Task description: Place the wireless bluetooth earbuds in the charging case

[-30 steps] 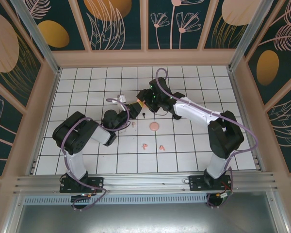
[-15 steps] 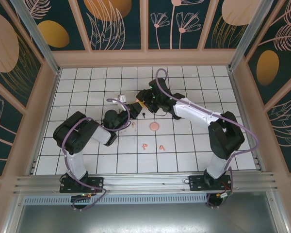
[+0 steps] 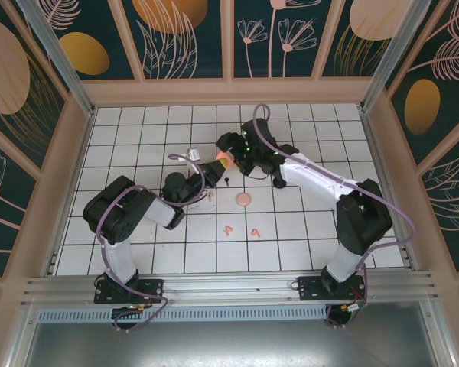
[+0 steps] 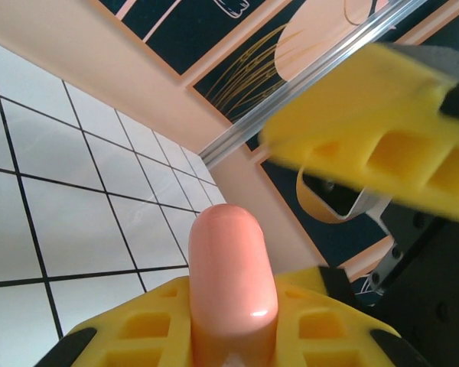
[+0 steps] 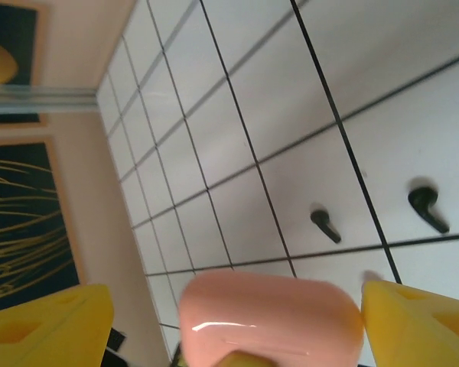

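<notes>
The left claw (image 3: 213,167) was clamped shut on the pink charging case (image 4: 231,267), holding it above the tiles (image 3: 138,138). The right claw (image 5: 237,317) stood wide open on either side of the case. Two black earbuds (image 5: 325,226) lay on the tiles close by, and the coral earbuds (image 3: 228,229) lay nearer the arms' bases.

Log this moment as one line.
left gripper: shut on glossy coral-pink rounded charging case | right gripper: open, straddling that case | two black stemmed earbuds: loose on white tiled table
</notes>
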Available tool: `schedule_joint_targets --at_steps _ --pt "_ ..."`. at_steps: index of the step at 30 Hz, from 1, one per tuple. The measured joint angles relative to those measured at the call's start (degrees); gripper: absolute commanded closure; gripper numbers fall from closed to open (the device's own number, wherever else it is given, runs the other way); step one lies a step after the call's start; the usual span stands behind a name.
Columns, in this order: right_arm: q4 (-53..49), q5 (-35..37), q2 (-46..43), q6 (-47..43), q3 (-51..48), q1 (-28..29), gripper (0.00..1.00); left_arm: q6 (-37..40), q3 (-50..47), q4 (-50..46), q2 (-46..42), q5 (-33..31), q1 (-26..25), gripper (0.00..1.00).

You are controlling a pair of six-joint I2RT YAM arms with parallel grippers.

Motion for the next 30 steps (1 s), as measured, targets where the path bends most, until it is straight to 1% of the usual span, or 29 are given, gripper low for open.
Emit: schedule_joint_targets --at_steps 5,10,15,18,23,27,30 --pt "2.0 0.3 -9.3 -6.0 -4.9 -5.1 0.15 1.6 0.2 -7.4 -5.1 2.9 -0.1 1.00" --pt "7.2 -2.2 -20.8 -17.8 -15.9 -9.7 0.15 7.3 4.2 -19.4 -12.6 7.8 -0.1 1.00" --pt "10.9 -6.8 -27.7 -30.2 -24.0 -12.8 0.16 13.0 9.8 -29.3 -15.8 13.8 0.0 1.00" --pt "12.8 -10.8 -29.0 -36.3 -26.1 -12.9 0.16 15.9 12.7 -34.8 -15.9 17.8 0.1 1.00" --pt "16.2 -17.4 -29.0 -42.6 -28.7 -12.9 0.18 19.1 16.3 -42.9 -15.9 24.1 0.2 1.00" --pt "18.1 -21.3 -28.5 -44.6 -29.5 -12.9 0.20 19.9 18.1 -45.9 -15.8 28.2 0.2 1.00" --pt "19.1 -22.8 -27.8 -45.3 -29.5 -12.9 0.21 20.3 18.5 -46.8 -15.7 29.8 0.2 1.00"
